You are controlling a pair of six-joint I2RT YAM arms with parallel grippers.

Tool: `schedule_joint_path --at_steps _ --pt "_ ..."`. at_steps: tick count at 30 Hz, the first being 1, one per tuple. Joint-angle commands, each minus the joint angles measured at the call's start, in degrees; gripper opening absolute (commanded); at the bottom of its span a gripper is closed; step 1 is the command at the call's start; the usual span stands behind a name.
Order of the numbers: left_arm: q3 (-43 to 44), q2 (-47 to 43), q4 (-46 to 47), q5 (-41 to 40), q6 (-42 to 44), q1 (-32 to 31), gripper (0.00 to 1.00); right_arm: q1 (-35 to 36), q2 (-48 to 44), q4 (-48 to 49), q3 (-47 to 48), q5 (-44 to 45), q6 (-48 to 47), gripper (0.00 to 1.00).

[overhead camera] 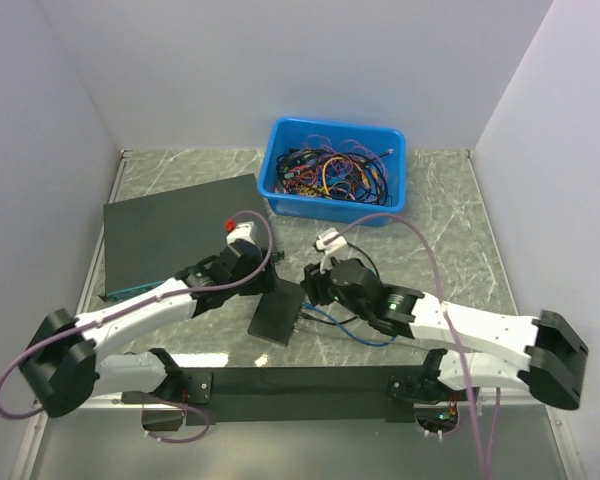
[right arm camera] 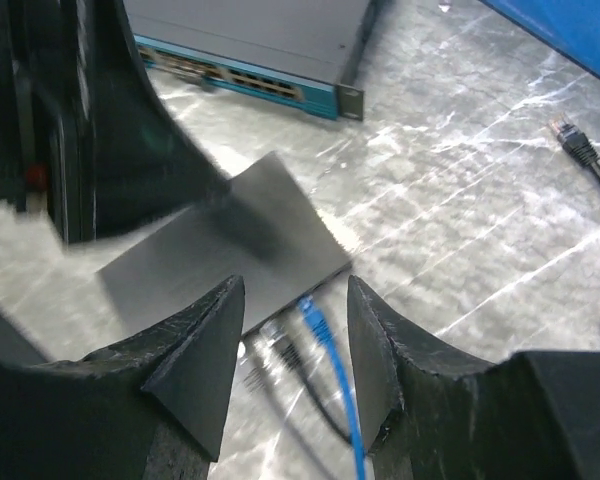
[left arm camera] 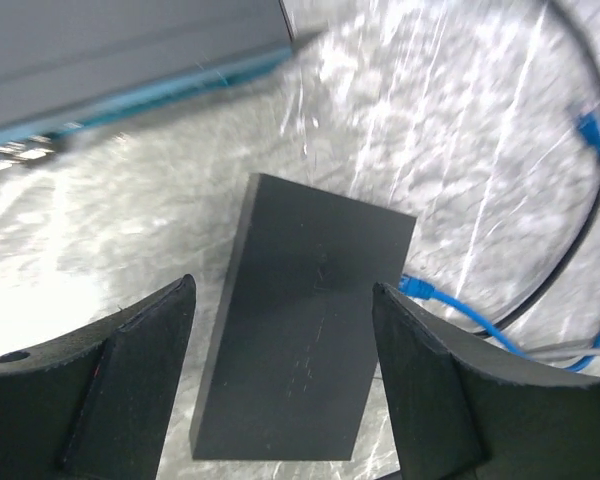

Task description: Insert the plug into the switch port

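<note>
The left gripper [left arm camera: 282, 292] hung released above the small black box [left arm camera: 300, 340], its 2 fingers [left arm camera: 140, 380] spread wide and touching nothing. The right gripper [right arm camera: 295, 290] was also unclenched. Its 2 fingers [right arm camera: 195, 370] stood moderately apart over the box's narrow cable-side edge, with nothing between them.

The plug [left arm camera: 416, 287], with a blue boot on the thin blue cable [left arm camera: 470, 320], sat against that narrow edge of the box. The switch port was hidden behind it, so I cannot tell how deep the plug sat. A thin black cable [left arm camera: 570, 250] looped just beside the blue one, away from the box. A second dark connector [right arm camera: 280, 345] lay against the same edge, next to the plug.

The box's top showed plain black with faint scratches. Beyond the box stood a large black unit [right arm camera: 250, 30] with a blue front strip; print on the strip was too blurred to read. Farther behind the box, a blue bin [overhead camera: 280, 180] held tangled multicoloured cables. Everything rested on the marbled table [overhead camera: 450, 230].
</note>
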Motion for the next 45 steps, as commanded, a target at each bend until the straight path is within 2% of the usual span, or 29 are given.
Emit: schedule_joint_path --at_steps 1,7,13,18,25,27,28,29,30,31,34,37,39,40,42,43,45 --pt "1.52 -5.33 -2.38 -5.82 -1.26 -0.05 0.77 1.51 -8.38 -1.78 -2.1 0.83 3.51 0.53" --pt "0.73 -13.85 -4.58 -14.25 -0.91 -0.05 0.8 2.31 -21.12 -4.94 -5.45 -4.69 6.94 0.54" --pt "-2.43 -22.29 -2.13 -23.66 0.5 -0.05 0.87 2.48 -32.2 -9.6 -7.47 -5.07 8.18 0.55" --pt "-7.25 -27.91 1.21 -36.31 0.67 0.03 0.94 2.48 -40.38 -10.84 -9.14 -5.59 9.5 0.56" --pt "-19.03 -35.21 13.95 -55.82 8.58 0.03 0.99 2.4 -44.79 -11.02 -10.46 -5.86 11.08 0.6" --pt "-24.63 -37.32 23.77 -61.52 14.18 0.21 0.99 2.48 -45.23 -11.28 -10.9 -3.93 11.52 0.62" --pt "-26.85 -37.85 28.16 -62.16 21.08 0.99 0.99 2.4 -45.5 -11.19 -11.08 -2.79 12.04 0.62" --pt "-30.87 -38.72 37.95 -61.65 24.72 1.78 0.99 2.48 -45.59 -11.02 -11.25 -1.82 12.48 0.63" --pt "-32.65 -39.17 41.61 -60.25 27.89 2.84 0.99 2.48 -45.59 -10.5 -11.6 -0.85 12.92 0.63" --pt "-33.97 -39.35 44.17 -55.89 29.57 5.89 0.99 2.48 -45.41 -10.23 -11.87 0.72 13.71 0.63" --pt "-36.88 -38.74 49.1 -49.28 27.49 12.14 0.99 2.48 -44.97 -8.91 -12.83 3.01 15.11 0.64" --pt "-39.52 -34.18 58.67 -43.39 29.05 18.2 0.99 2.57 -45.15 -7.68 -13.8 3.99 15.56 0.64" --pt "-41.7 -27.51 64.83 -40.74 29.68 21.81 0.99 2.48 -45.67 -6.45 -14.59 3.99 15.39 0.64" --pt "-41.64 -25.31 69.03 -39.94 29.77 25.14 0.99 2.48 -45.76 -6.19 -14.86 3.64 15.3 0.64" --pt "-40.49 -20.29 69.58 -35.21 29.94 27.44 0.99 2.48 -46.29 -5.14 -15.64 2.24 14.08 0.64" --pt "-40.49 -18.54 76.39 -33.88 31.07 29.72 0.99 2.48 -46.55 -4.61 -16.17 1.62 13.55 0.64" --pt "-40.58 -13.53 81.53 -28.26 31.78 32.54 0.99 2.48 -47.34 -3.38 -17.49 0.3 12.23 0.64"
